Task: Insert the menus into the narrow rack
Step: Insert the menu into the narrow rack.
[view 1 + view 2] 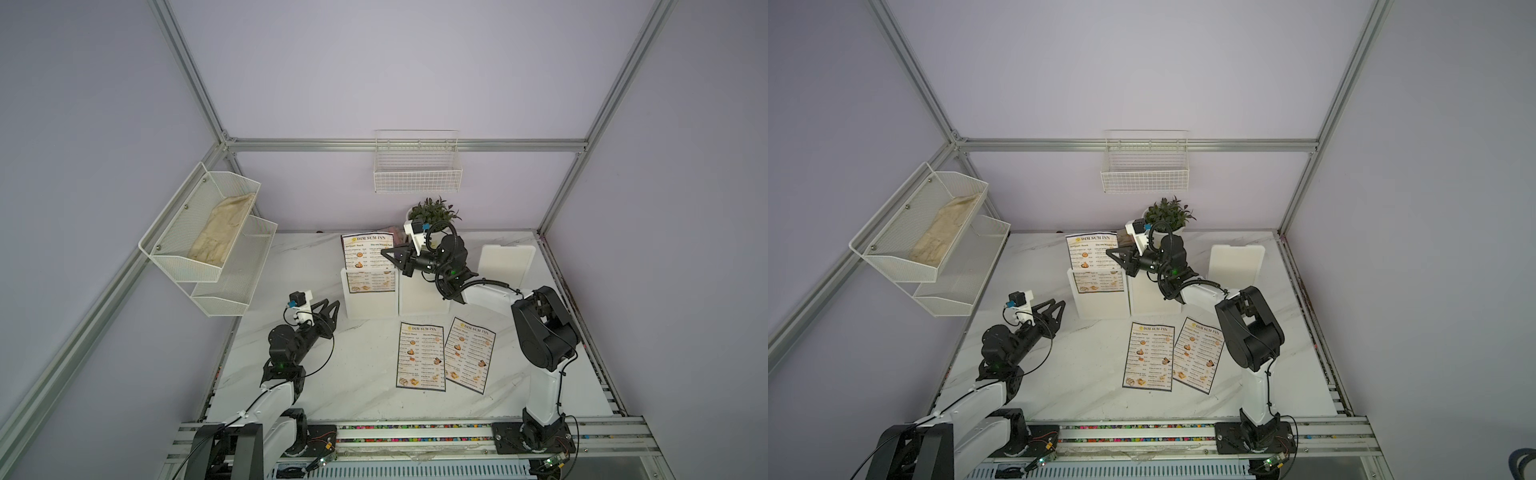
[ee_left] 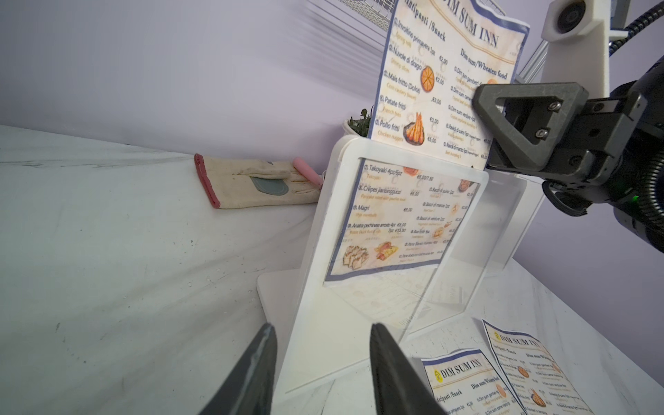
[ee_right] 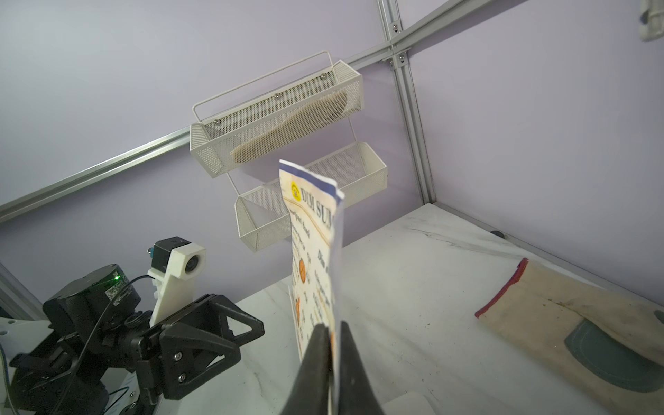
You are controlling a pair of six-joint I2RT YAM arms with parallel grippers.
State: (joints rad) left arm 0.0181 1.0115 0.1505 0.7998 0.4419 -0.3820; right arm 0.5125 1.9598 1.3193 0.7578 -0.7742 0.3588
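In both top views a two-tier white mesh wall shelf (image 1: 178,266) hangs at the left, with a beige cloth (image 1: 224,232) in its upper tier. Below it, over the left side of the white marble-patterned desk (image 1: 340,386), the left tool (image 1: 330,308) hovers with its black fingers spread and nothing between them. Its tips are just beside the left end of the white-and-clear plastic rack (image 1: 368,305); I cannot tell whether they touch it. The left wrist view shows those fingers (image 2: 258,366) apart in front of the rack's clear panel.

The rack stands mid-desk, toward the far edge. A blue-bordered "DIM SUM INN" paper sheet, the upright menu (image 1: 365,251), stands in the rack's left part, its lower half behind the clear panel and its upper half sticking out. The right tool (image 1: 390,257) pinches that sheet's right edge. In the right wrist view its fingers (image 3: 312,363) are pressed together on the paper.

By the far edge behind the rack are a cream oven glove (image 2: 251,183) and a small green potted plant (image 1: 434,212). Between the rack and the near edge, right of centre, the left flat menu (image 1: 420,357) and the right flat menu (image 1: 469,355) lie side by side. A white board (image 1: 507,259) stands toward the far right corner.
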